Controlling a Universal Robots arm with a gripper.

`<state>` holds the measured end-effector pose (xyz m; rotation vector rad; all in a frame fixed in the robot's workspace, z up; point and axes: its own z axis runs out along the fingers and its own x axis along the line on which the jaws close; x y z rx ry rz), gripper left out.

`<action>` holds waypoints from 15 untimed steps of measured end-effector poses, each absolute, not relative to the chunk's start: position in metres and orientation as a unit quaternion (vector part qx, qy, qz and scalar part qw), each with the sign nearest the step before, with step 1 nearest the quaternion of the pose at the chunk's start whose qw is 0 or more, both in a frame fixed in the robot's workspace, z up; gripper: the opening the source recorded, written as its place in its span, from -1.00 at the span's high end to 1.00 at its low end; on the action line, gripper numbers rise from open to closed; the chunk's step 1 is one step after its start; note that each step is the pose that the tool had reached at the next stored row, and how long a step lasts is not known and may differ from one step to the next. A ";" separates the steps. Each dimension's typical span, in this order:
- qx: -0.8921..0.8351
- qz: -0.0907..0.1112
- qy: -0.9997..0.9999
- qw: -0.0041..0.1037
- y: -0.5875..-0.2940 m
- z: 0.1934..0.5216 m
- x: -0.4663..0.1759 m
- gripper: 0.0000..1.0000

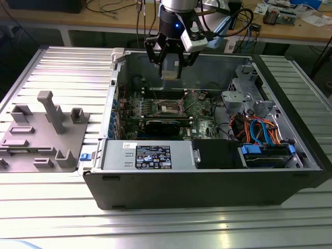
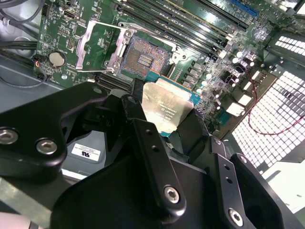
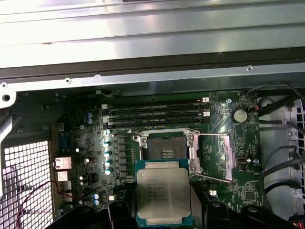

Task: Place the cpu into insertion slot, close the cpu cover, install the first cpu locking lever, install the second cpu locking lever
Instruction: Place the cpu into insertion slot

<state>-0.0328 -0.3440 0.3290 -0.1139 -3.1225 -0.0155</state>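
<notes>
Cpu, small flat square chip with silver metal top (image 3: 163,193), pinched by its edges between black gripper (image 1: 170,71) fingers (image 2: 147,143). Just past fingertips: dark square insertion slot (image 3: 167,150) in green motherboard (image 3: 248,191), silver hinged cpu cover (image 3: 212,157) open alongside. Best lowered level, corners matched, unforced.

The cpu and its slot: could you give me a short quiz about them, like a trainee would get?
1. True or false: the cpu already sits in the slot.
2. The cover over the slot is: A) shut, B) swung open.
3. Fill in: the gripper holds the ____.
Key: 1 false, the slot is empty and the cpu is held above the board; 2 B; 3 cpu.
</notes>
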 end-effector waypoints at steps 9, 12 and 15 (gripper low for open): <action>-0.040 -0.005 -0.999 0.008 -0.344 0.329 -0.033 -0.08; -0.042 -0.005 -0.999 0.008 -0.344 0.329 -0.033 -0.08; -0.043 -0.005 -0.999 0.008 -0.344 0.329 -0.033 -0.08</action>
